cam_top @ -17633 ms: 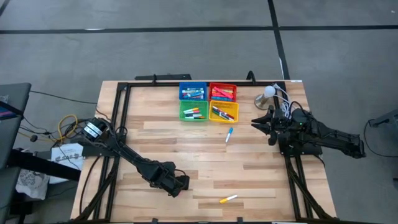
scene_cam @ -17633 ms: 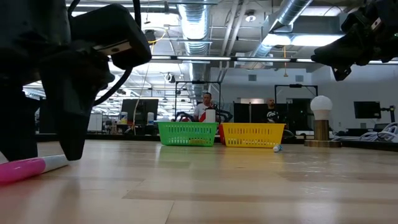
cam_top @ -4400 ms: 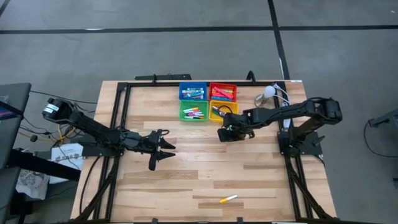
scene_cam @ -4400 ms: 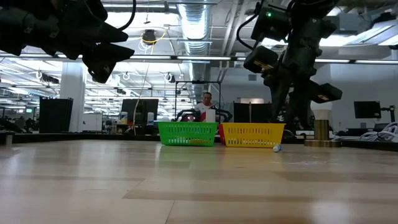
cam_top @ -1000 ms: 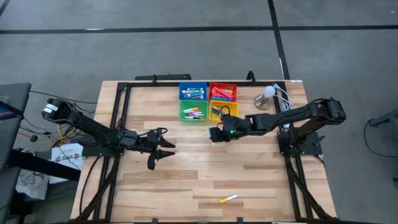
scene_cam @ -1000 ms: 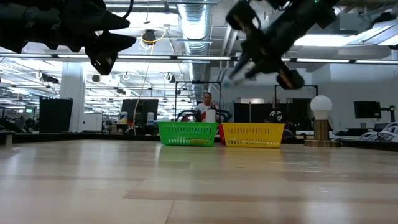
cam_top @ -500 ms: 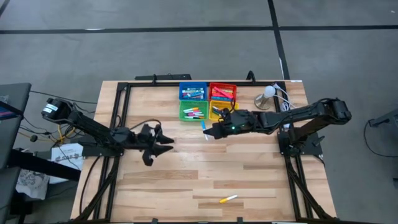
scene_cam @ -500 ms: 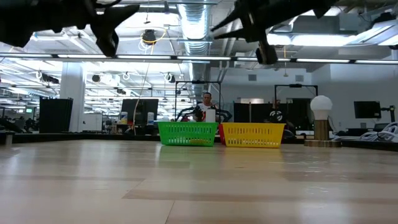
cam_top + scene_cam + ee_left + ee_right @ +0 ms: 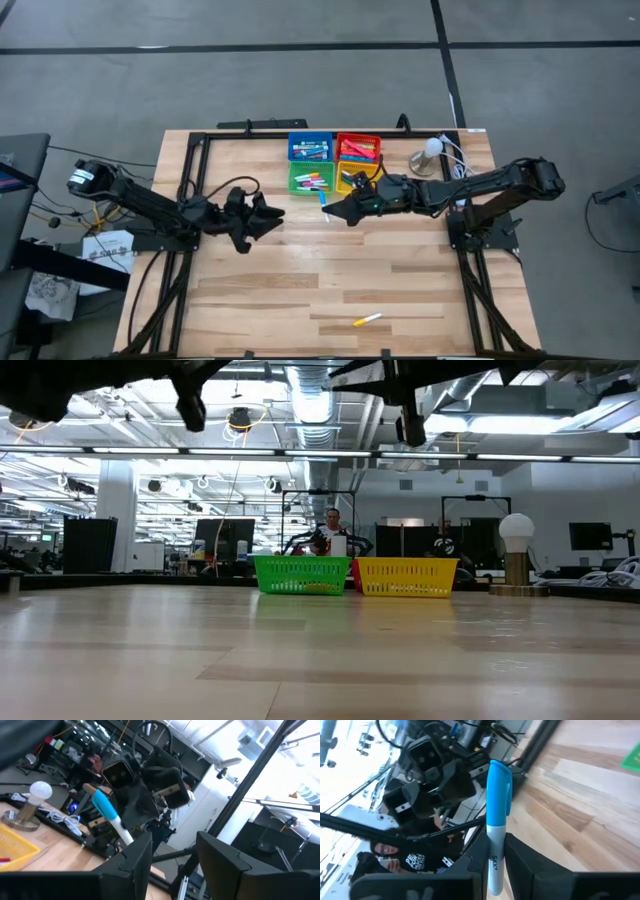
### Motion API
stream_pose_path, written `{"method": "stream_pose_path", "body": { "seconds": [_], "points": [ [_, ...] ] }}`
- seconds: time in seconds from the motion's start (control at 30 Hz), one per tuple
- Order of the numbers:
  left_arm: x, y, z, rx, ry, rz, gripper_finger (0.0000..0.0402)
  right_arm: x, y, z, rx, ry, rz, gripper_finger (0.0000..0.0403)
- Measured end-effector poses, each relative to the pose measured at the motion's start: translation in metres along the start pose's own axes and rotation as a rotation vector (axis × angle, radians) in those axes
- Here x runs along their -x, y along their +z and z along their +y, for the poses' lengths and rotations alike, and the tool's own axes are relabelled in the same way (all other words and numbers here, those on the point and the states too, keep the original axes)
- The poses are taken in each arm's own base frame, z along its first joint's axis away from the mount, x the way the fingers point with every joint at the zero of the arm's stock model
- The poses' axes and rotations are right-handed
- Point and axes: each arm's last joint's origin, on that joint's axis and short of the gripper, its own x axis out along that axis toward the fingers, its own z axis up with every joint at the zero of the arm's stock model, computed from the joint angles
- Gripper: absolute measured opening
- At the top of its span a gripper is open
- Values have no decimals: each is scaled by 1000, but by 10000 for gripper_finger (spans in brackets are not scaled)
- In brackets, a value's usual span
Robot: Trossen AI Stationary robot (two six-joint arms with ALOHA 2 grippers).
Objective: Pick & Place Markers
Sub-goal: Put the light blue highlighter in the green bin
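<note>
My right gripper (image 9: pixel 336 209) hangs in the air just near the green tray (image 9: pixel 312 180), shut on a blue-capped marker (image 9: pixel 325 203) with a white barrel. The right wrist view shows that marker (image 9: pixel 498 805) between the fingers, and the left wrist view shows it (image 9: pixel 107 811) from across the table. My left gripper (image 9: pixel 264 215) is open and empty, raised over the table's left half and facing the right gripper. A yellow marker (image 9: pixel 368 320) lies flat near the table's near edge. Several markers lie in the four trays. My right gripper pinches the marker's white barrel (image 9: pixel 494 851) between its two fingers. The blue cap (image 9: pixel 499 785) sticks out past the fingertips. The fingers point roughly level toward the table's left. The marker is lifted clear of the table.
Four small trays stand together at the far middle: blue (image 9: pixel 311 147), red (image 9: pixel 358 148), green, and yellow (image 9: pixel 360 181). A bulb on a round base (image 9: pixel 430 154) with white cable stands right of them. Bare wood spreads across the table's middle. A person (image 9: pixel 331 532) sits beyond the table.
My right gripper has carried the blue marker up and toward the table's left, rising out of the low view's top. My left gripper has risen and drifted toward the far edge, turning its fingers toward the right gripper.
</note>
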Motion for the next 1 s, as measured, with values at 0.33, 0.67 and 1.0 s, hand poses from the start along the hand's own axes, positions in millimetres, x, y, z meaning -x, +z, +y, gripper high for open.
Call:
{"method": "stream_pose_path", "body": {
  "seconds": [0.33,0.67,1.0],
  "points": [
    [-27,0,4,44,42,-7,187,1,-12,16,74,88,-4,42],
    [-59,-6,1,108,48,4,224,2,-20,22,115,97,-19,40],
    [-80,-5,-5,113,36,-16,233,2,-20,22,131,96,-18,42]
  ]
}}
